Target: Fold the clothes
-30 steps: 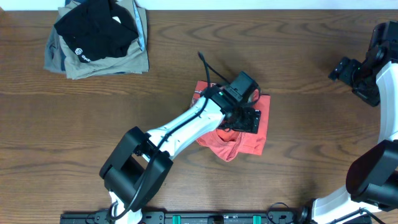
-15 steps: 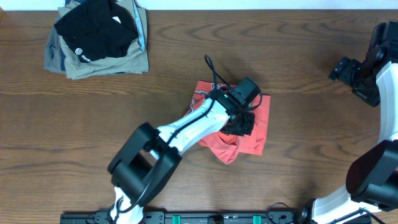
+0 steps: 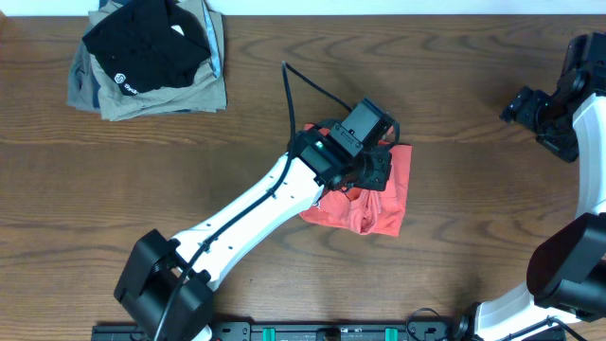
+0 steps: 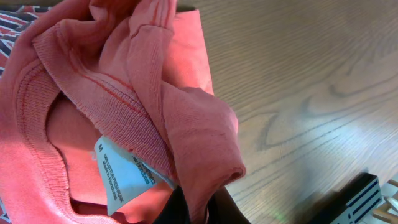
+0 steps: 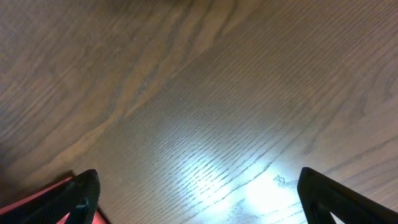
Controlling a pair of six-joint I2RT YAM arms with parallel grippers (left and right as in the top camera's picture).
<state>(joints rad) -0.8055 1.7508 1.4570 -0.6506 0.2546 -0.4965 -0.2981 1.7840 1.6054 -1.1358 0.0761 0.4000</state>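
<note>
Lying near the middle of the table, the shirt was pinched at a fold by the left gripper. The right gripper was held wide open, well apart.

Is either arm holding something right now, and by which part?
The left pincer pinches the T-shirt by a bunched fold of cloth beside the neck tag. The right pincer is open over the table, holding nothing.
</note>
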